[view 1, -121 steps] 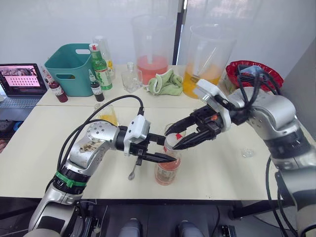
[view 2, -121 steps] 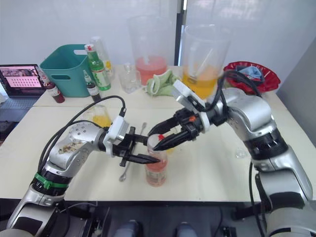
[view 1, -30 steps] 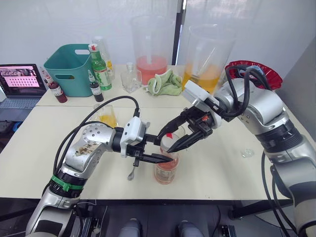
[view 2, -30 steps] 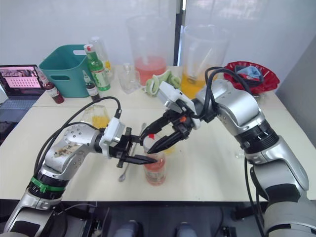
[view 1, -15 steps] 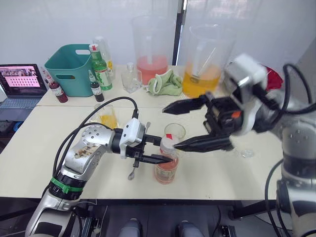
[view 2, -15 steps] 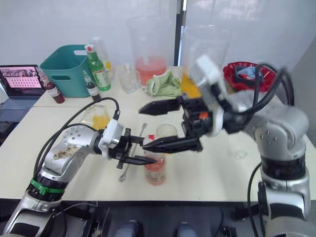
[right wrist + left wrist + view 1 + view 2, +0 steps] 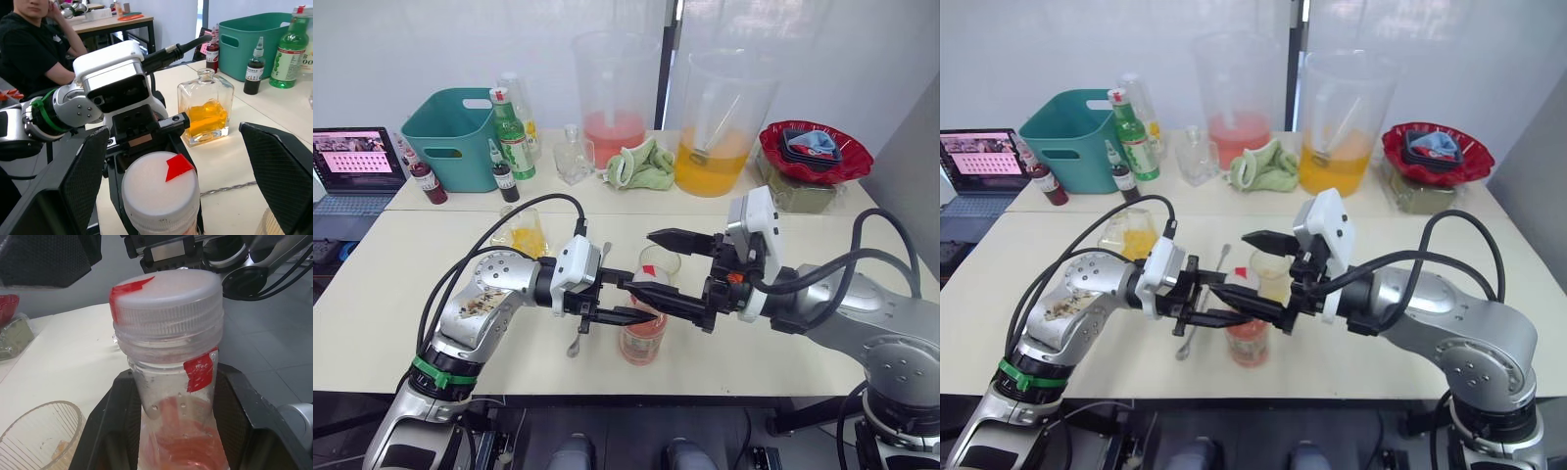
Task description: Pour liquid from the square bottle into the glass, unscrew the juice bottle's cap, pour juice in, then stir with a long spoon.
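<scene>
Gripping the juice bottle (image 7: 171,396), left hand (image 7: 625,300) frames its capped neck.

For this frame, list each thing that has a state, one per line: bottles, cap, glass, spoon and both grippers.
juice bottle: upright, held at the neck by the left gripper.
cap: on the bottle.
right gripper: open, fingers either side of the cap, not touching.
glass: upright behind the juice bottle.
square bottle: upright, open, part full.
long spoon: lying on the table.
</scene>
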